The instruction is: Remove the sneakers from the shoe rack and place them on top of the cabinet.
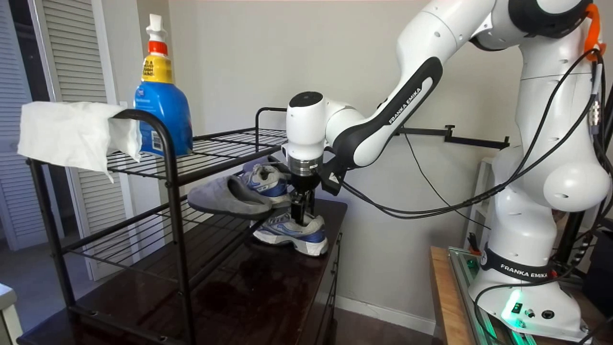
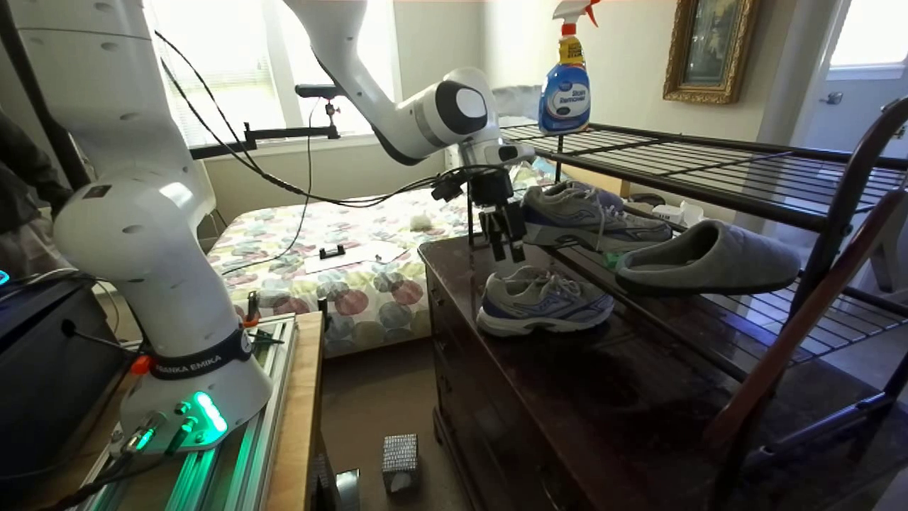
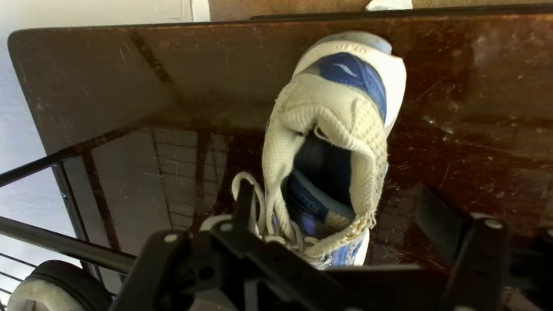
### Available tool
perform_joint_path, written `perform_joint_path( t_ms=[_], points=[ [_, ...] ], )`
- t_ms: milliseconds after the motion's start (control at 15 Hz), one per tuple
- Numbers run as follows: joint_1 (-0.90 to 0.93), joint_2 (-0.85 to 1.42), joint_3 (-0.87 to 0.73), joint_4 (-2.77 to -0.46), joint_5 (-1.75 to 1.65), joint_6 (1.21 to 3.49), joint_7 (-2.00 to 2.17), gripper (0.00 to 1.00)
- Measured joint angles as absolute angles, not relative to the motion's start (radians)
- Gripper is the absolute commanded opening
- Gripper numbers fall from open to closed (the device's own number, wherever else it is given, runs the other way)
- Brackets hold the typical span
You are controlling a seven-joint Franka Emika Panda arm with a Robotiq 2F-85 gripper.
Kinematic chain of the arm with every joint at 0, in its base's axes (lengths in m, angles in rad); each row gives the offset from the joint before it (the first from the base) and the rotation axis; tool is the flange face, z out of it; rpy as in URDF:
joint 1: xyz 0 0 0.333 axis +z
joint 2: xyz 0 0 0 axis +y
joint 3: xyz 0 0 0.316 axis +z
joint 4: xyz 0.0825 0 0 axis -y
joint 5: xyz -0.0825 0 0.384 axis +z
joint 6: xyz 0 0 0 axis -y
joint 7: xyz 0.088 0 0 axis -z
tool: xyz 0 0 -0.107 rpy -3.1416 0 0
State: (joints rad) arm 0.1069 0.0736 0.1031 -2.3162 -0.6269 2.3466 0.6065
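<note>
A grey-blue sneaker (image 1: 289, 235) stands upright on the dark, glossy top of the cabinet (image 1: 254, 292), as both exterior views show (image 2: 543, 305). A second sneaker (image 2: 592, 223) rests on the middle shelf of the black shoe rack (image 2: 681, 181), partly behind a slipper in an exterior view (image 1: 270, 182). My gripper (image 2: 511, 248) hangs just above the heel end of the cabinet sneaker. In the wrist view the fingers (image 3: 339, 211) are spread wide on either side of that sneaker (image 3: 319, 95), with nothing between them gripped. Its toe is hidden behind the gripper there.
A grey slipper (image 1: 225, 196) sits on the same shelf beside the second sneaker. A blue spray bottle (image 2: 565, 99) and a white cloth (image 1: 72, 134) are on the rack's top tier. The rack's rails (image 3: 65, 242) pass close to my gripper. A bed (image 2: 369, 291) stands behind.
</note>
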Motion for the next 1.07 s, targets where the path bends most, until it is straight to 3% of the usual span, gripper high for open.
perform_joint_path(
  t_ms=[467,1067],
  points=[
    [0.102,-0.085,0.101,-2.428,-0.404,2.304,0.286,1.0],
    [0.085,-0.274,0.111,-2.452,-0.248,2.17,0.557,1.0]
  ],
)
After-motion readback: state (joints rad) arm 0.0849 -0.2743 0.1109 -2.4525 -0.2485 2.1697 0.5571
